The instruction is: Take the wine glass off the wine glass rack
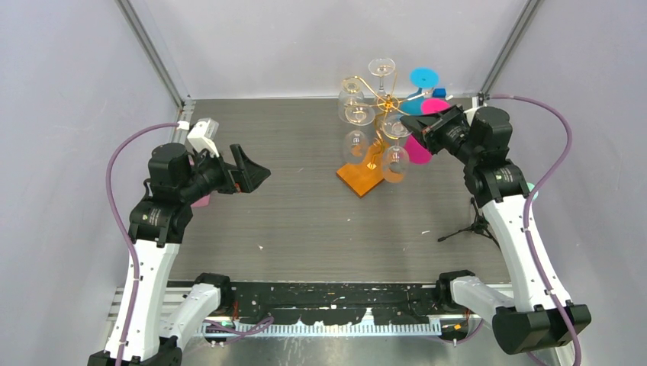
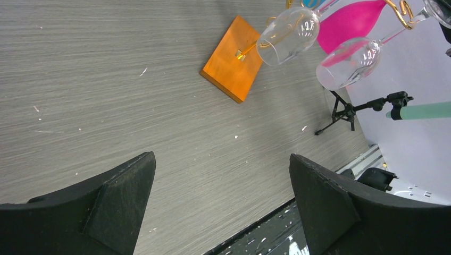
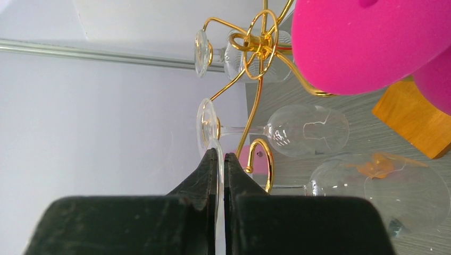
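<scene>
The right pincer (image 3: 220, 157) sits at the upper right of the top view, up against the rack (image 1: 387, 101). Its fingers are pressed almost together, with only a thin slit between them. In the right wrist view the clear foot of a wine glass (image 3: 375, 194) runs edge-on through that slit, pinched between the two pads. That glass hangs on the rack. Its stem runs right from the pincer past a gold scroll arm, and its bowl lies at the lower right of the frame. Another clear glass (image 3: 307, 130) hangs just above it, and a pink glass (image 3: 372, 42) fills the upper right corner.

The left pincer (image 2: 222, 156) is spread wide, holds nothing, and hangs above bare tabletop (image 1: 305, 221) at the left, well apart from the rack. The rack's orange base (image 1: 360, 177) rests flat on the tabletop near the centre. A small black tripod (image 1: 473, 227) stands at the right edge.
</scene>
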You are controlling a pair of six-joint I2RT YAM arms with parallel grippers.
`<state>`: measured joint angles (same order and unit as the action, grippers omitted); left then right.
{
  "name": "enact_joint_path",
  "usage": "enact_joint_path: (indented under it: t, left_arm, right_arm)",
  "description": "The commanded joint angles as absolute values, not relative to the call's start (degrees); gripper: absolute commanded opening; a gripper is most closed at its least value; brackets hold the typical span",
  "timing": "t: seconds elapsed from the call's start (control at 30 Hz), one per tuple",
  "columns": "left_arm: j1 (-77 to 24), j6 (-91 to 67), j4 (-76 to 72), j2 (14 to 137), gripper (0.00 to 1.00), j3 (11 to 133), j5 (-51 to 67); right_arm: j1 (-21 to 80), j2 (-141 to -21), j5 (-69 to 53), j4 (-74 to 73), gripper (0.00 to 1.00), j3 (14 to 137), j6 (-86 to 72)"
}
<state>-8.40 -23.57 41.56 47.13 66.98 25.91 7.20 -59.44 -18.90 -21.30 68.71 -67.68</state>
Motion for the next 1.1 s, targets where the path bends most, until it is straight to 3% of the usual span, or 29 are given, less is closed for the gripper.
enact_joint_path:
  t: [0.0, 0.57, 1.07]
  left_arm:
    - [-8.6, -22.8, 41.7, 46.5, 1.00, 68.7, 25.2]
    - [-8.6, -22.1, 42.3, 46.3, 1.00, 68.7, 24.0]
    - [-8.6, -21.9, 42.7, 46.5, 1.00, 68.8, 23.4]
  right_arm:
    - [9.5, -60.1, -21.9, -14.5, 0.00, 70.0, -66.9]
    - [15.0, -66.0, -13.7, -7.6, 0.00, 72.0, -62.9]
    - [15.2, -61.5, 5.9, -13.4, 0.00, 71.8, -62.8]
